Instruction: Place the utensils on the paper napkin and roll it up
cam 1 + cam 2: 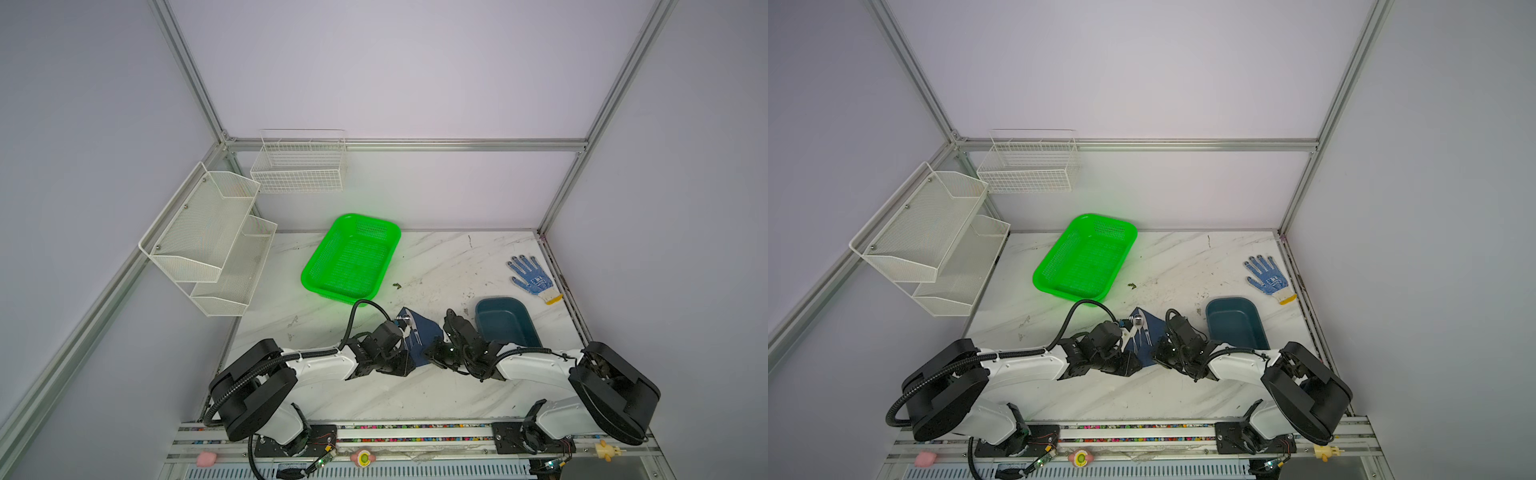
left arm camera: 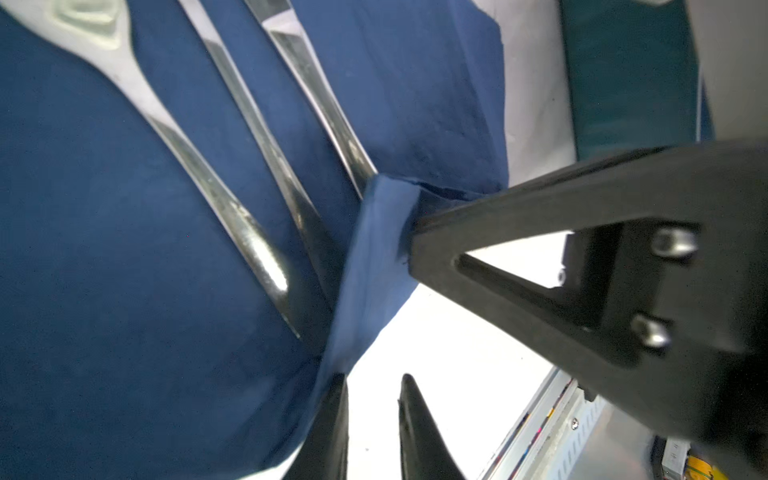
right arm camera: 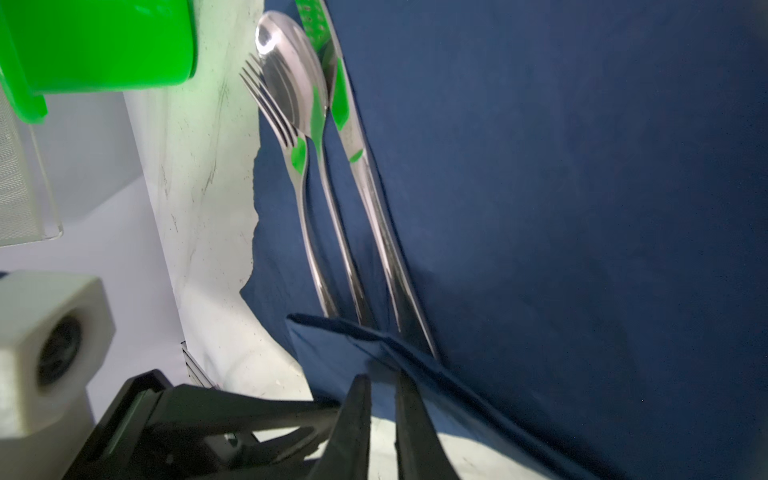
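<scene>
The utensils (image 3: 353, 249) lie side by side on the napkin (image 1: 1154, 332), handles toward the arms and bunched along one edge, likely so the sheet can wrap over them from that side. The near hem is lifted into a flap over the handle ends, and the right gripper (image 3: 381, 374) looks pinched onto it, presumably to tuck those ends in before rolling. The left gripper (image 2: 374, 376) sits just beside it, fingers narrowly apart with bare table (image 1: 1142, 395) showing between them and the napkin brushing one finger. Hard to see: the handle tips vanish under the flap, one piece's far end runs out of the right wrist view, and in both top views the wrists cover the fingertips.
</scene>
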